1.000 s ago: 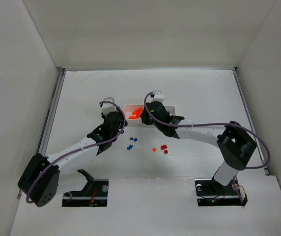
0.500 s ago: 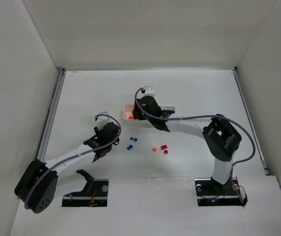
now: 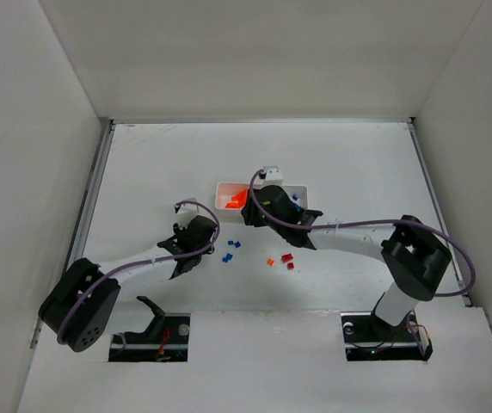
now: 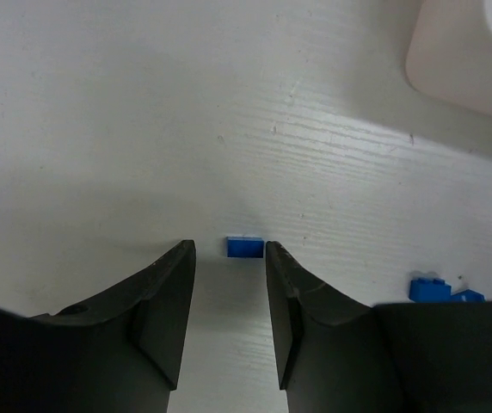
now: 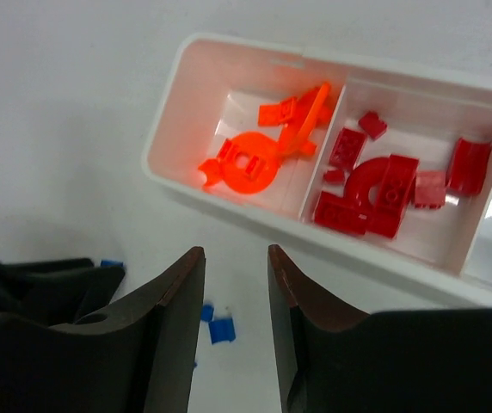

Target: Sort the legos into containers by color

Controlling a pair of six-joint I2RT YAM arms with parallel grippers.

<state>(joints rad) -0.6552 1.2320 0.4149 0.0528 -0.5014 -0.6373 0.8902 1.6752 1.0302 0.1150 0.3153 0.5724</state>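
So the left gripper (image 4: 227,255) is being held part-open on nothing, with a blue lego (image 4: 245,247) lying just past its tips. The right gripper (image 5: 236,255) is being held parted and empty near the tray (image 5: 164,138). Red pieces (image 5: 375,194) in its middle compartment are only being shown by that wrist view, being blocked by the arm from above.

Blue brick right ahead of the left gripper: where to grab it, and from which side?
Grip the blue brick across its two short ends, coming from above. It lies flat on the table, long side crosswise to the left gripper, whose open jaws look wider than it. Nudge forward, lower, close.
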